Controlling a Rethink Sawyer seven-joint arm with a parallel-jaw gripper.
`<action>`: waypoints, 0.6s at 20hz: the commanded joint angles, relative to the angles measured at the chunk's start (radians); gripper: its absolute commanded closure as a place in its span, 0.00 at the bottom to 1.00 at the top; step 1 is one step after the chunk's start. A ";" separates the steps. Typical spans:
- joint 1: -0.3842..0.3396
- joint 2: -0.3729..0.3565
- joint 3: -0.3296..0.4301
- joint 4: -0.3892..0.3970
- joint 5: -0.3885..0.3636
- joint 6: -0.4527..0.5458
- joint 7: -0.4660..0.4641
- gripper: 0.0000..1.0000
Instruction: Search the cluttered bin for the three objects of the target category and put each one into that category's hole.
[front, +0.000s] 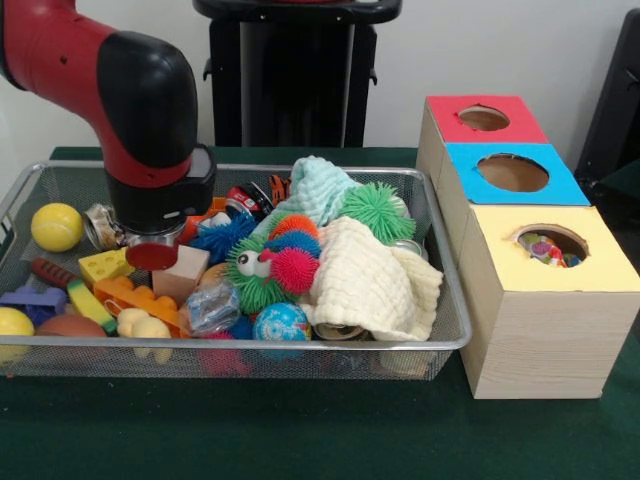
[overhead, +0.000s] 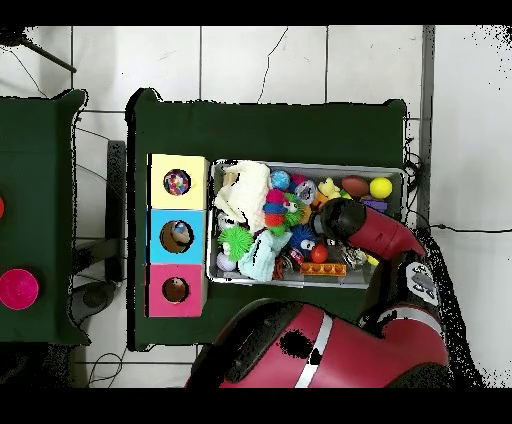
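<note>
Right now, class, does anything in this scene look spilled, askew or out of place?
Nothing has spilled: the toys and cloths all sit inside the wire basket, and the three boxes stand in a straight row. The arm's end hangs over the basket's left part.

Glossy red arm with rounded black elbow joint, black cylindrical wrist, red disc at its 6 o'clock end, bulky red-and-black links overhead
</note>
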 joint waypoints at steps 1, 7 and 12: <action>0.016 0.140 0.098 -0.247 -0.072 0.046 -0.113 1.00; 0.005 0.263 0.108 -0.542 -0.105 0.251 -0.125 1.00; -0.026 0.304 0.151 -0.682 -0.117 0.406 -0.172 1.00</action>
